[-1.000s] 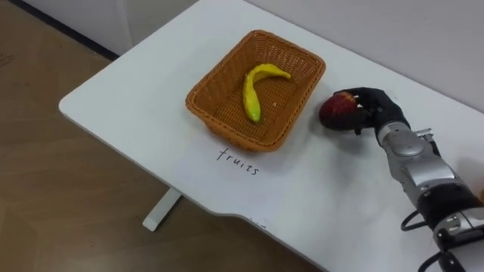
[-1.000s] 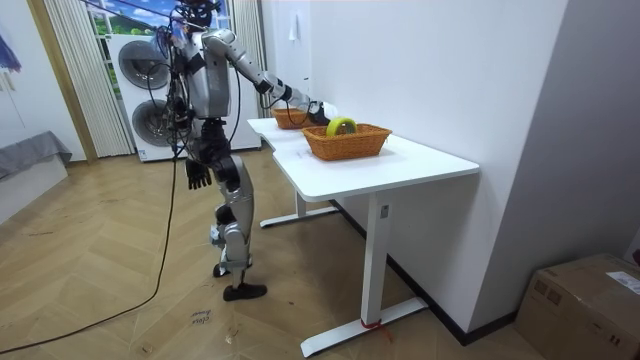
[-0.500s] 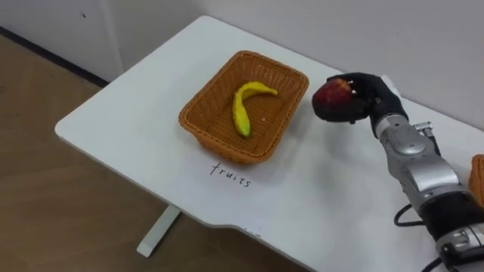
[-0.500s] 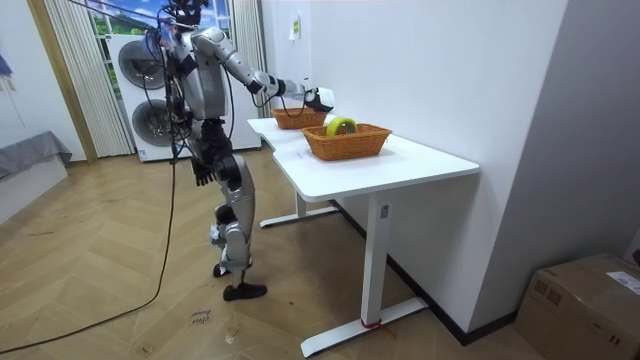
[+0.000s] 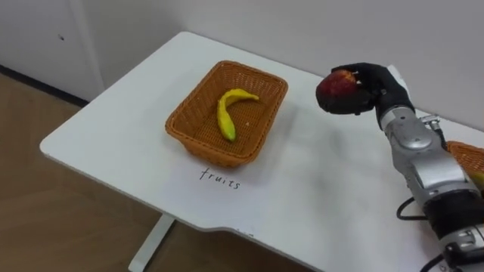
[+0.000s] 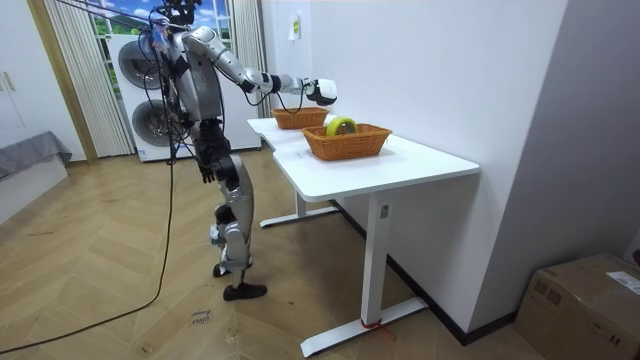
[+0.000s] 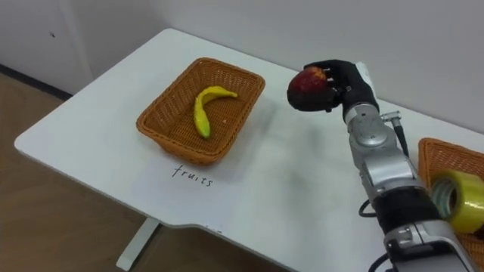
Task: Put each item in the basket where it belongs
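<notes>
The apple [image 5: 336,89] is off the tabletop [image 5: 318,174], held in the air in the right hand [image 5: 380,85], to the right of the fruit basket and towards the tabletop's far edge. The dark fingers curl round its right and rear sides, with the red skin showing to the left; a paler patch faces up. It is round, so no long axis can be read.

The right arm comes in from the lower right and reaches out nearly straight towards the far edge. In the room view it slopes down from the shoulder to the elbow, with the forearm about level, with the hand well above the tabletop. The robot stands upright at the tabletop's long near edge, and its left hand [image 6: 207,172] hangs down by the hip.

The wicker fruit basket [image 5: 184,138] sits near the tabletop's left end, with a handwritten word [image 5: 219,179] on the tabletop just before it. A second wicker basket [image 7: 437,155] stands at the right, apart from the first. A banana [image 5: 225,115] lies in the fruit basket, its long axis running from the near side to the far side, and its far end curves to the right. A roll of yellow tape [image 7: 458,198] shows at the second basket.
</notes>
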`<state>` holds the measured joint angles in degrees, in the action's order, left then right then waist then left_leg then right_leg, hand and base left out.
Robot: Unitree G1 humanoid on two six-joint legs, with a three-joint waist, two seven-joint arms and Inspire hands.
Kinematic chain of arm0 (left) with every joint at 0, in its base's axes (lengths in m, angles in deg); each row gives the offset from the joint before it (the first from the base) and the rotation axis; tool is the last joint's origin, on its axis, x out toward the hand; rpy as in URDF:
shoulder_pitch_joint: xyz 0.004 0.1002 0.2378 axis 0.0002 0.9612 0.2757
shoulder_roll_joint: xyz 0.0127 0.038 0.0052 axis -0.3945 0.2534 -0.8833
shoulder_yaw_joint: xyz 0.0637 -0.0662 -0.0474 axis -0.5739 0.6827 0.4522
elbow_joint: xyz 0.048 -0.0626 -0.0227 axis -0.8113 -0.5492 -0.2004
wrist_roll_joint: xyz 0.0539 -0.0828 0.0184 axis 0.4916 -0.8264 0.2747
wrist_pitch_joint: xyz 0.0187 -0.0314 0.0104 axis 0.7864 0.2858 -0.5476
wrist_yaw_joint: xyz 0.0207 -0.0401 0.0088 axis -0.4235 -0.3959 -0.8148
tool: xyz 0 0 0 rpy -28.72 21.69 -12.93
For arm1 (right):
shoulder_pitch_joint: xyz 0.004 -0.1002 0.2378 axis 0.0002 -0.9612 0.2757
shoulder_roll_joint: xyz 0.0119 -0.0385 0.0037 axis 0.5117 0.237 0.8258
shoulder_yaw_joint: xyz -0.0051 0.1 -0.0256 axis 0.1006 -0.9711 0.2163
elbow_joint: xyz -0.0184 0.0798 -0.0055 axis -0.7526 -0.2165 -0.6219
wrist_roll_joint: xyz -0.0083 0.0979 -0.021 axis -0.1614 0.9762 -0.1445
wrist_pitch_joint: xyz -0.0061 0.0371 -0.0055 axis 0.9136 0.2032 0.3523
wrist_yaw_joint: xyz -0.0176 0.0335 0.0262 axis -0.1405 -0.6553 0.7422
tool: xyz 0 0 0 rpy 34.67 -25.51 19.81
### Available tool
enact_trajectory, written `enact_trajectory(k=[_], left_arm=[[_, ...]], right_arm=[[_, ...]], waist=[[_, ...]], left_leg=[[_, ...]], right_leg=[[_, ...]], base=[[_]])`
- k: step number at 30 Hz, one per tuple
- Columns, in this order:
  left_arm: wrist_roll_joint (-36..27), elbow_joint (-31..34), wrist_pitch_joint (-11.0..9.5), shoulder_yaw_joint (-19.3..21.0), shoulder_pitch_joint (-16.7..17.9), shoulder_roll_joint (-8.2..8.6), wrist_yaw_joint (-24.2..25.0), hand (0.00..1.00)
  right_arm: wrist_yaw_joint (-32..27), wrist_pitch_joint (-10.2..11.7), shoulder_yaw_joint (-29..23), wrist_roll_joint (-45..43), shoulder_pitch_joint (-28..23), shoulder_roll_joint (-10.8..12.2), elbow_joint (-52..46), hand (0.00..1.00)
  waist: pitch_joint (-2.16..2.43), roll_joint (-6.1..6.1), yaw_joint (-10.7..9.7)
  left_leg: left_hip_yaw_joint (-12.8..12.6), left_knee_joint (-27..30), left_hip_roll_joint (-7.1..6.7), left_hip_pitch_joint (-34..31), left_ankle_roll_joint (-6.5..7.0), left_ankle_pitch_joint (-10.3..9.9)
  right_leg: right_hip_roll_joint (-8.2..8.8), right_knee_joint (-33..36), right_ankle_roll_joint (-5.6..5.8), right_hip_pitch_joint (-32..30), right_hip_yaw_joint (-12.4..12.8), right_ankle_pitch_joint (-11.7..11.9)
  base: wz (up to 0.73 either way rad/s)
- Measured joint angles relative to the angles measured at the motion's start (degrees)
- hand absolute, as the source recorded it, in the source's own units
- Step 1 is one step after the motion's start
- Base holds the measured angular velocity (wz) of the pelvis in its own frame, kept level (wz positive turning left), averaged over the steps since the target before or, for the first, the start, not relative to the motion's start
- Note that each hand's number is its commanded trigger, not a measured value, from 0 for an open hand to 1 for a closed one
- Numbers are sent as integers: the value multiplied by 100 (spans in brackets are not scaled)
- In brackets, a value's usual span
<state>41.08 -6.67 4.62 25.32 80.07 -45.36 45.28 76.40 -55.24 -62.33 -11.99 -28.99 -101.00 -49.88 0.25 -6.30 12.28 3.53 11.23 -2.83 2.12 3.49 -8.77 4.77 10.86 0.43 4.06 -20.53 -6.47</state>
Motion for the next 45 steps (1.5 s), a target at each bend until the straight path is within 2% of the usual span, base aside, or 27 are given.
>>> enact_trajectory(k=[7,15,23,31,34,36,38,43,45], left_arm=[[-39,0,-25,1,5,-25,64,0],[15,2,-23,5,78,-25,90,0],[157,0,-25,11,41,-15,282,0],[188,-12,-23,113,114,-10,425,0],[199,-38,33,121,189,-19,426,0],[230,-152,46,121,190,-20,436,0],[263,-177,50,122,190,-22,437,0],[405,-227,109,163,204,-44,438,0],[411,-227,130,167,170,-45,428,0]], right_arm=[[62,-1,1,-81,6,0,-29,100],[253,-80,65,-208,-27,12,-1131,100],[488,-80,297,-832,-26,21,-1262,100],[635,-116,435,-1225,-25,23,-1392,100],[776,-137,567,-1336,-15,49,-1510,100],[814,-139,567,-1332,-15,89,-1510,100],[855,-139,568,-1334,-15,99,-1510,100],[952,-167,742,-1401,-4,110,-1542,100],[1025,-251,742,-1491,-3,161,-1542,100]], waist=[[-63,-136,1],[-53,-168,106],[-47,-184,310],[-43,-295,554],[-80,-321,572],[-124,-313,681],[-139,-327,707],[-110,-388,762],[-105,-395,798]], left_leg=[[0,-3,2,-24,-1,-1],[-21,-63,27,9,7,-19],[-22,-140,24,46,10,-20],[13,-137,20,47,3,-29],[52,-54,16,59,18,-69],[57,54,15,54,23,-142],[80,62,6,43,31,-154],[81,71,7,-53,22,-157],[83,62,10,-59,28,-153]], right_leg=[[-19,-28,17,-12,35,-29],[-81,-105,23,-10,193,-18],[-80,-102,28,6,199,-21],[-80,-104,28,13,158,-21],[-79,-111,31,85,143,-23],[-84,-109,37,128,144,-26],[-77,-109,45,130,141,-21],[-80,-108,49,40,167,-18],[-86,-113,49,31,182,-18]], base=[[-1],[-2],[0],[1],[9],[0],[3],[1],[0]])
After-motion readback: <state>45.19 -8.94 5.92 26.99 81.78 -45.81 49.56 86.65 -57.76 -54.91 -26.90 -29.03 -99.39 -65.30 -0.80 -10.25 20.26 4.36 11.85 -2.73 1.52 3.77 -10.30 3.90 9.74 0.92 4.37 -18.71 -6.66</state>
